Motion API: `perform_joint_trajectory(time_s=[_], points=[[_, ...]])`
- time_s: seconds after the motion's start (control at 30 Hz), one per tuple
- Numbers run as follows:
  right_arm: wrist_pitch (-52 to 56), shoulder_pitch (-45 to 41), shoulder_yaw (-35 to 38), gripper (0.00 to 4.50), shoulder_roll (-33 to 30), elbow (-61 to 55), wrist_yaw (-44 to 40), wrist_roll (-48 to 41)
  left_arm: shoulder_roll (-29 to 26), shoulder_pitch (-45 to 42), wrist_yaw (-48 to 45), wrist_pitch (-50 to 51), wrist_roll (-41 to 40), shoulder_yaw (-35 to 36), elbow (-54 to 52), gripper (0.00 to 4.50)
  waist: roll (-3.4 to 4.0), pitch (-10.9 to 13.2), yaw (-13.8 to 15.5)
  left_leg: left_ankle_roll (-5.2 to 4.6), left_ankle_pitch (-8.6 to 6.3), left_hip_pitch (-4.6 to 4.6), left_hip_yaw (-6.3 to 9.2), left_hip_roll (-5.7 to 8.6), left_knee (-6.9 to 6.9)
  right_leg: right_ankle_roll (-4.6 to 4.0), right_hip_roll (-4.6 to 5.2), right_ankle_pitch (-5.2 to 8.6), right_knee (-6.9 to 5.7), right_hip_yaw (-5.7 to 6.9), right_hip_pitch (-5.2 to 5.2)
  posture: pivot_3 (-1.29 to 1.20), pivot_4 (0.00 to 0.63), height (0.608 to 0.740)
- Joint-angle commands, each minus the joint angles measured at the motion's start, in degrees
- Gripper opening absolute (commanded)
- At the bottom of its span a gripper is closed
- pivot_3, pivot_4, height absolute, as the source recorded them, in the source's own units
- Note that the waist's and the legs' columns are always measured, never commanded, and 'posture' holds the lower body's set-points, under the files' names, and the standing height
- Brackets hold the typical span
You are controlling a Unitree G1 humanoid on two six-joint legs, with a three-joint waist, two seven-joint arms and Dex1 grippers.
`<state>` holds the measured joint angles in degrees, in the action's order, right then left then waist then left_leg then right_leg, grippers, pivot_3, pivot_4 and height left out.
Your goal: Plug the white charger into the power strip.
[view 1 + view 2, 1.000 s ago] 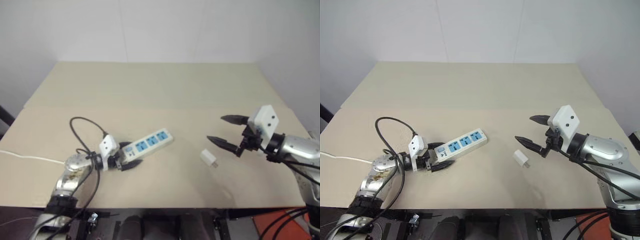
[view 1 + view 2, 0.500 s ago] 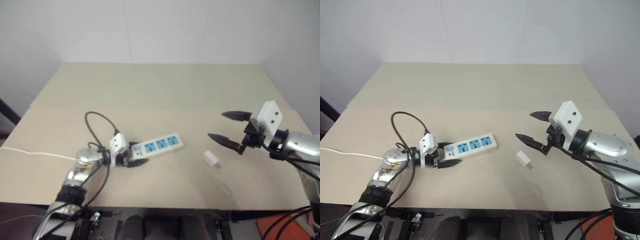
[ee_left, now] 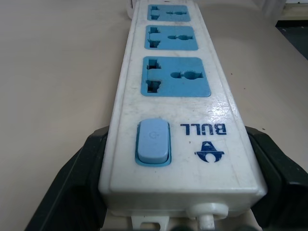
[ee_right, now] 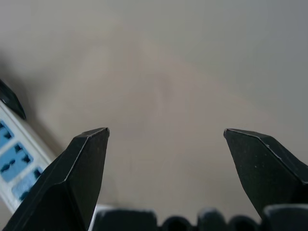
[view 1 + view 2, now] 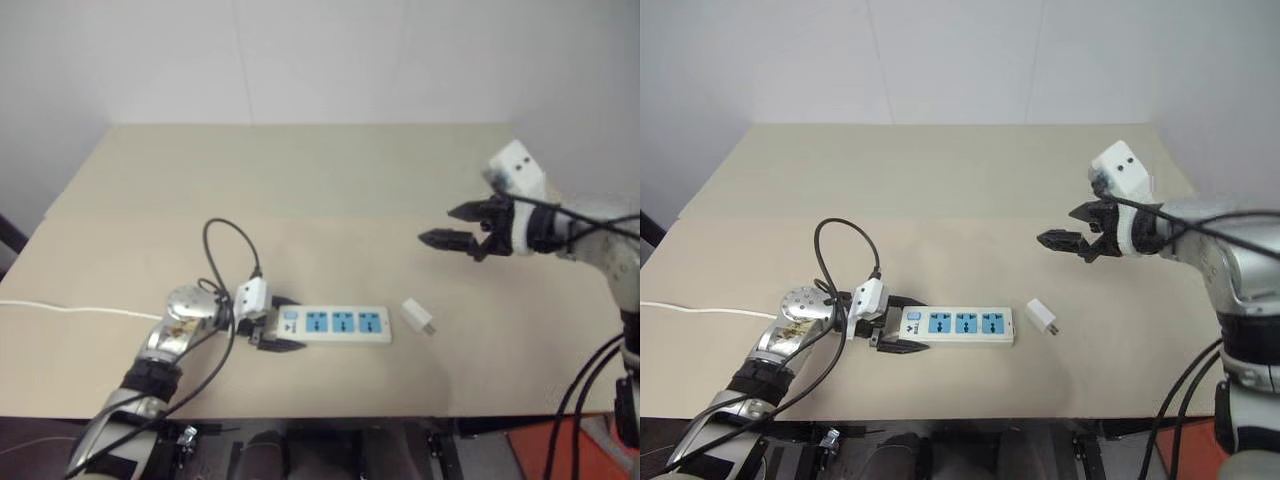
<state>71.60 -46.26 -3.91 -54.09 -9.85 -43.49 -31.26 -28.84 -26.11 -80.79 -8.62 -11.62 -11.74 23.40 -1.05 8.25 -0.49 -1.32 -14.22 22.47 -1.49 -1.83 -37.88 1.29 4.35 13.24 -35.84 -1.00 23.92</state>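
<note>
The long white plastic power strip point(image 5: 957, 325) with three blue socket faces lies flat near the front edge of the beige table point(image 5: 940, 190), its switch end clamped between the two black fingers of the left gripper point(image 5: 902, 323) — in the left wrist view those fingers point(image 3: 72, 178) press against both long sides beside the blue switch. The small white cube-shaped charger point(image 5: 1041, 317) rests on the table just beside the strip's far end, apart from it. The right gripper point(image 5: 1070, 228) hovers above the table beyond the charger, its fingers point(image 4: 77, 173) spread wide and holding nothing.
</note>
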Motion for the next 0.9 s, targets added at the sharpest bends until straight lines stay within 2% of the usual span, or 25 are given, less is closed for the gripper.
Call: perform_joint_trajectory(time_s=[0.03, 0.17, 0.27, 0.4, 0.63, 0.9], points=[[11.75, -7.32, -6.54, 4.50, -1.71, 1.55, -0.03, 0.26, -0.19, 0.82, 0.37, -0.80, -0.27, 0.45, -0.85, 3.32, 0.02, -0.01, 0.03, 0.00, 0.00, 0.17, 0.00, 0.02, 0.00, 0.00, 0.01, -0.01, -0.04, -0.01, 0.17, 0.00, 0.150, 0.740], [20.13, -16.35, -18.12, 4.50, -2.92, 3.97, -3.19, -1.57, -0.25, 2.38, 1.15, 0.45, -1.02, 0.96, -3.07, 3.32, 0.06, -0.03, -0.13, -0.02, -0.01, 0.29, 0.01, 0.01, -0.02, 0.00, 0.02, -0.02, -0.13, 0.00, 0.36, 0.00, 0.150, 0.740], [20.90, -21.55, -25.81, 4.50, -3.45, 6.48, -5.64, -2.34, -0.48, 3.15, 1.63, 1.20, -1.13, 1.12, -4.47, 3.32, 0.06, -0.03, -0.15, -0.02, -0.01, 0.28, 0.03, 0.01, -0.02, -0.01, 0.03, -0.02, -0.13, 0.03, 0.34, 0.00, 0.150, 0.740], [20.90, -24.96, -31.91, 4.50, -2.90, 7.96, -7.89, -3.38, -0.81, 3.88, 1.94, 2.11, -1.44, 1.31, -5.90, 3.32, 0.06, -0.03, -0.19, -0.02, -0.01, 0.26, 0.01, 0.01, -0.03, 0.00, 0.04, -0.02, -0.15, 0.01, 0.35, 0.00, 0.150, 0.740], [20.90, -24.27, -37.52, 4.50, -0.45, 7.03, -7.24, -3.23, -1.95, 5.02, 1.16, 3.18, -1.89, 1.41, -7.58, 3.32, 0.06, -0.03, -0.22, -0.02, -0.01, 0.30, 0.02, 0.00, -0.03, 0.00, 0.02, -0.03, -0.17, 0.02, 0.40, 0.00, 0.150, 0.740], [20.79, -22.02, -38.17, 4.50, 3.39, 9.51, -3.98, -0.20, -2.53, 4.80, 1.14, 3.78, -2.02, 1.41, -7.71, 3.32, 0.06, -0.03, -0.25, -0.02, -0.01, 0.28, 0.03, -0.01, -0.05, -0.01, -0.01, -0.03, -0.24, 0.03, 0.40, 0.00, 0.150, 0.740]])
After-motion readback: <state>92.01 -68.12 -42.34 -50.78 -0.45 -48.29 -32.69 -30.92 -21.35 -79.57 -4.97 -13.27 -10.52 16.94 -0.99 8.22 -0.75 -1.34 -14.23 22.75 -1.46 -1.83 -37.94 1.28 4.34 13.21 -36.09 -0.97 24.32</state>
